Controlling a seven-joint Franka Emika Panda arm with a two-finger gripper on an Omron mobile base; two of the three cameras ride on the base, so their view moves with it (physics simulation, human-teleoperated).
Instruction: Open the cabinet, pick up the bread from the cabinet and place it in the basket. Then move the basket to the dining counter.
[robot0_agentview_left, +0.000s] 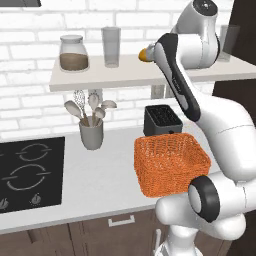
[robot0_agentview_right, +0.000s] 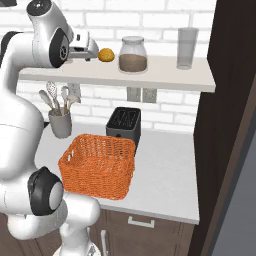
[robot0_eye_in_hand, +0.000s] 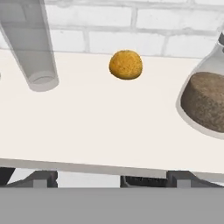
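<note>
The gripper (robot0_agentview_right: 95, 52) is raised to shelf height, pointing at the bread (robot0_agentview_right: 105, 55) and stopping just short of it; how far its jaws stand apart cannot be told, and nothing is seen between them. The bread (robot0_eye_in_hand: 125, 64) is a round bun with no clear long axis, sitting on the white shelf (robot0_eye_in_hand: 100, 127) near the brick wall, between a glass tumbler (robot0_eye_in_hand: 33, 48) and a jar (robot0_eye_in_hand: 205, 103) of brown contents. In the left base view the arm hides part of the bread (robot0_agentview_left: 144, 54); the right base view shows it whole. Below, the basket (robot0_agentview_left: 170, 162) stands open-topped on the grey worktop (robot0_agentview_left: 95, 175), just in front of the black toaster (robot0_agentview_right: 123, 125), near a utensil holder (robot0_agentview_left: 91, 134) and a hob (robot0_agentview_left: 30, 172).
</note>
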